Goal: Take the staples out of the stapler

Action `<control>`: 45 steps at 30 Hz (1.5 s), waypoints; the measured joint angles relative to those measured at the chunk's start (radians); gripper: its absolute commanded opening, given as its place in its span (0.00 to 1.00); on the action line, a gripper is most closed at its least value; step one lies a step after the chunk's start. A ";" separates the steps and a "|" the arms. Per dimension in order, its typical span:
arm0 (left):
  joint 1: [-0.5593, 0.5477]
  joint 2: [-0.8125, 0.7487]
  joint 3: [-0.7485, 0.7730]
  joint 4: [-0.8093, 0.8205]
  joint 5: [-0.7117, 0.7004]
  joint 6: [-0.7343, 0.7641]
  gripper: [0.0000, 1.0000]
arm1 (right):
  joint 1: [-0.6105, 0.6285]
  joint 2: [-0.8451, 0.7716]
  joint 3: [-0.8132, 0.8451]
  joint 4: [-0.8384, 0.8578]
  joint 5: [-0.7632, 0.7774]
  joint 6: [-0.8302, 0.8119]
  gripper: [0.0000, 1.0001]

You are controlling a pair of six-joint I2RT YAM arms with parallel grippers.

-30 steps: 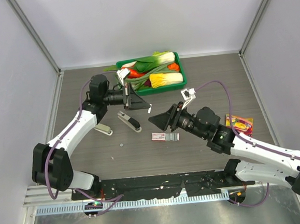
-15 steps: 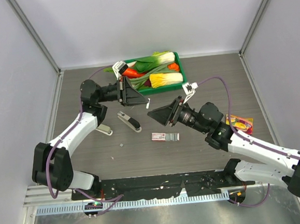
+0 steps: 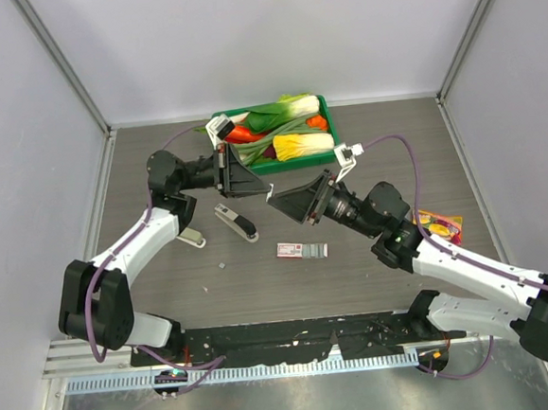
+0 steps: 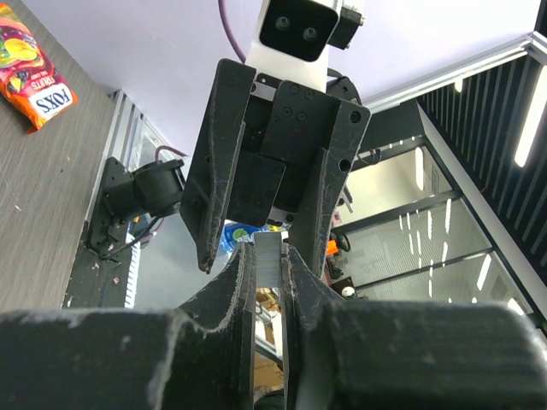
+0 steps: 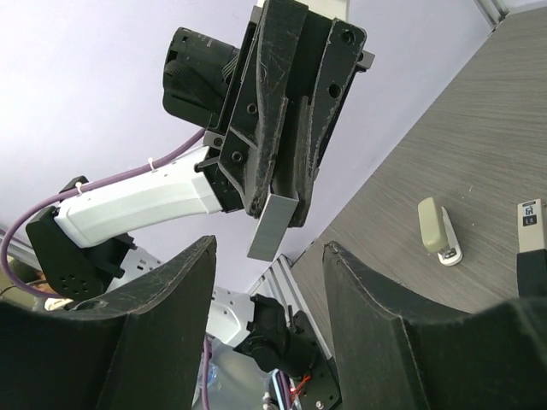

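The left gripper is clenched on the staples, seemingly one strip pointing lengthwise into the spread-open right gripper.

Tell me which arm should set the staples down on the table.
Probably the right arm, once it takes them from the left arm, whose jaws are shut on the staples, held in the air. The right arm's jaws stand open and empty.

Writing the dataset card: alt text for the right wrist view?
The left gripper, held in the air, pinches a short grey strip of staples. The open right gripper frames the bottom edge; a beige stapler lies on the table at right.
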 measured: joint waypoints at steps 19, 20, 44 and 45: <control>-0.003 0.000 -0.019 0.007 -0.002 0.001 0.11 | -0.006 0.071 0.014 0.062 -0.025 0.048 0.31; -0.003 0.000 -0.019 0.007 -0.002 0.001 0.11 | -0.006 0.072 0.014 0.062 -0.025 0.050 0.28; -0.008 -0.028 0.418 -1.151 -0.293 0.980 0.54 | -0.010 0.066 0.079 -0.382 0.074 -0.020 0.12; -0.008 -0.028 0.437 -1.204 -0.333 1.035 0.54 | -0.010 0.072 0.089 -0.437 0.097 -0.029 0.12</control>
